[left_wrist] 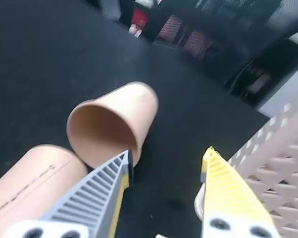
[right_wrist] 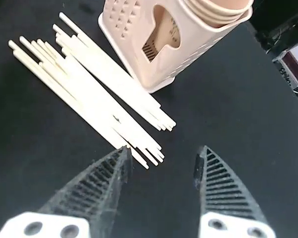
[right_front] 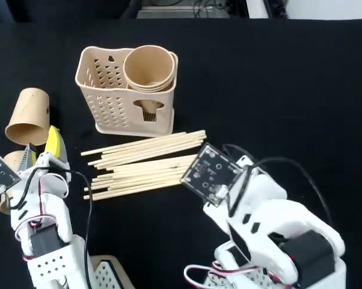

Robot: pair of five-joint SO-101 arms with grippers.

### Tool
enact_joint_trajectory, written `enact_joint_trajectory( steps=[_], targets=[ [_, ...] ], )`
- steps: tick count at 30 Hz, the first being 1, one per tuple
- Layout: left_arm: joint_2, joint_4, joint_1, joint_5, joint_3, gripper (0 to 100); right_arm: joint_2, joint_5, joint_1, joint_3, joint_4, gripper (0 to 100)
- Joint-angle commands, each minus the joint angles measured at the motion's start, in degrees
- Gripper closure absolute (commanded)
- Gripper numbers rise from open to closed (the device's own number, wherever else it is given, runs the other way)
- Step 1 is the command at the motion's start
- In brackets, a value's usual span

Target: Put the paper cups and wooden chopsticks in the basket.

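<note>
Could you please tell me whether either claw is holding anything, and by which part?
Nothing is held: the left claw is open near a tipped paper cup, the right claw open near the chopsticks.

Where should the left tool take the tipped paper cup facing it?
By the rim. The paper cup lies on its side, open mouth facing the left tool, so come from the mouth side, one finger inside, one outside. The second cup beside it probably crowds a sideways grip.
</note>
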Motion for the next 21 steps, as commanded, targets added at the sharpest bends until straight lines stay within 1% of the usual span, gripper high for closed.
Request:
enact_joint_trajectory(
  steps=[1, 5, 7, 9, 11, 13, 16, 21],
  targets=[
    [-0.18, -1.41, 0.75, 0.53, 1.1, 76, -0.22, 0.7, -0.44, 0.13, -1.58, 77.6],
    [-0.18, -1.41, -0.92, 0.62, 0.31, 76, -0.22, 0.53, -0.35, 0.13, -1.49, 77.6],
    [0.18, 0.18, -1.01, 0.79, -1.45, 76, -0.22, 0.53, -0.35, 0.13, -1.41, 77.6],
    [2.11, 2.46, -0.13, 0.79, -4.35, 76, -0.13, 0.62, -0.35, 0.13, -1.41, 77.6],
    [6.24, 2.9, 0.04, 0.88, -7.43, 76, -0.13, 0.53, 0.35, 0.13, -1.41, 77.6],
    [12.84, 3.16, -0.13, 0.88, -11.65, 76, -0.13, 0.7, 2.55, 0.13, -1.67, 77.6],
    [26.9, 3.34, -0.13, 1.23, -19.47, 76, -0.04, 0.79, 6.15, 0.13, -1.58, 77.6],
    [52.13, 2.99, -0.04, 8.35, -32.4, 76, -0.04, 0.79, 8.09, 0.13, -0.53, 77.6]
  ],
)
